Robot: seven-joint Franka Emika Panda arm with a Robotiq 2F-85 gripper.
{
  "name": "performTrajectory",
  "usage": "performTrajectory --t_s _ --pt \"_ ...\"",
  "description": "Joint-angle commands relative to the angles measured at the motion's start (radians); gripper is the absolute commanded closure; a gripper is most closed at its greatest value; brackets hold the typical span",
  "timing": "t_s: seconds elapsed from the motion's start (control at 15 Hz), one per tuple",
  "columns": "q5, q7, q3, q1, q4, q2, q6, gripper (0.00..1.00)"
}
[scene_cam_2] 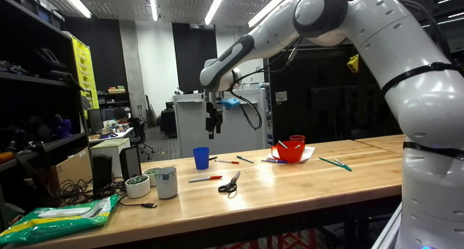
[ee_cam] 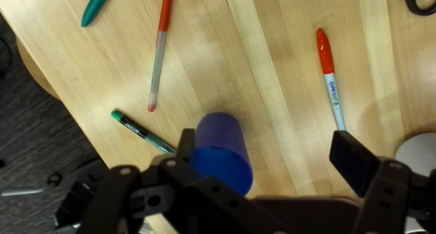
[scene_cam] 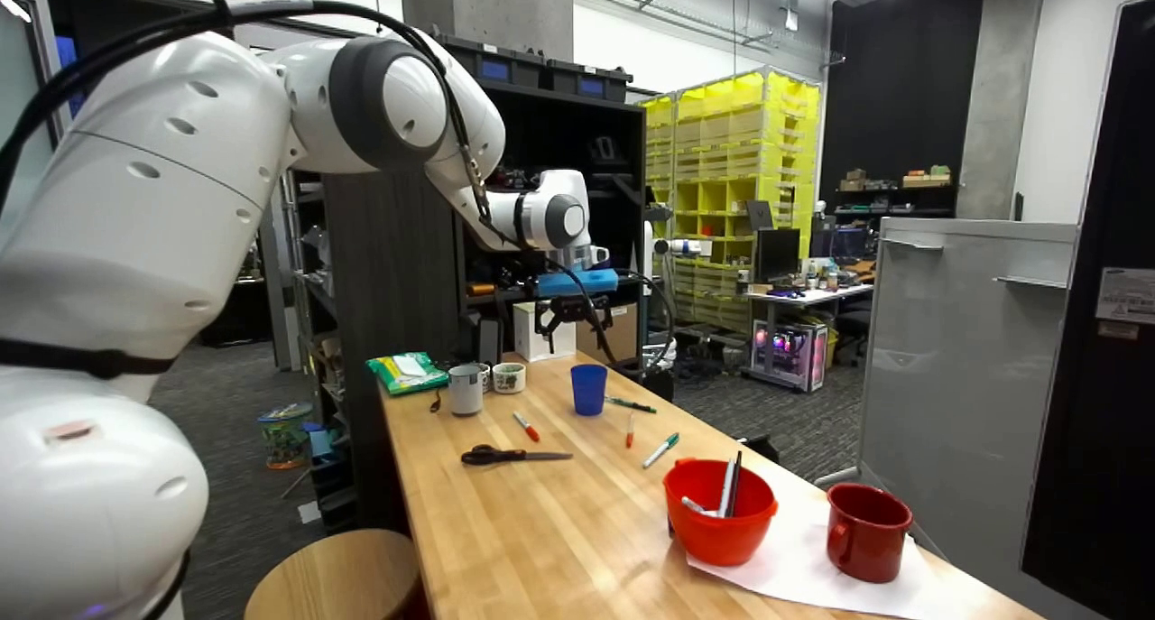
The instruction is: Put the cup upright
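overhead, the empty tool [ee_cam: 265, 148] gapes wide, clear of the upright cup [ee_cam: 223, 150] near the table edge [ee_cam: 80, 121].

White arm [scene_cam_2: 395, 42] arched, gripper [ee_cam: 265, 142] pointing down; fingers [ee_cam: 354, 162] wide apart

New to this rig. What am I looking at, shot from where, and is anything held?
The machine is a jointed white robot arm with a black gripper at its end. Both exterior views come from cameras standing apart from it; the wrist view looks down past the gripper from the arm itself. The wooden table carries, among other things, a blue cup standing upright, pens, scissors, a gray cup, a red bowl and a dark red mug. Nothing is held: the gripper is open.
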Motion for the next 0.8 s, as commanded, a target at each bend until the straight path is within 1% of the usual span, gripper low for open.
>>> performTrajectory --t_s 0.0,0.13,0.27,0.33,0.4,0.53,0.73 --pt "-0.037 0.218 -0.036 0.025 -0.129 -0.083 0.078 0.00" --pt "-0.064 0.341 -0.058 0.037 -0.172 -0.108 0.097 0.00" --pt "-0.098 0.461 -0.082 0.048 -0.207 -0.135 0.081 0.00" --pt "-0.089 0.452 -0.077 0.034 -0.226 -0.143 0.068 0.00" --pt "-0.073 0.397 -0.059 0.024 -0.146 -0.078 0.070 0.00" --pt "-0.073 0.419 -0.067 0.022 -0.178 -0.099 0.070 0.00" --pt "-0.073 0.424 -0.070 0.021 -0.190 -0.106 0.070 0.00"
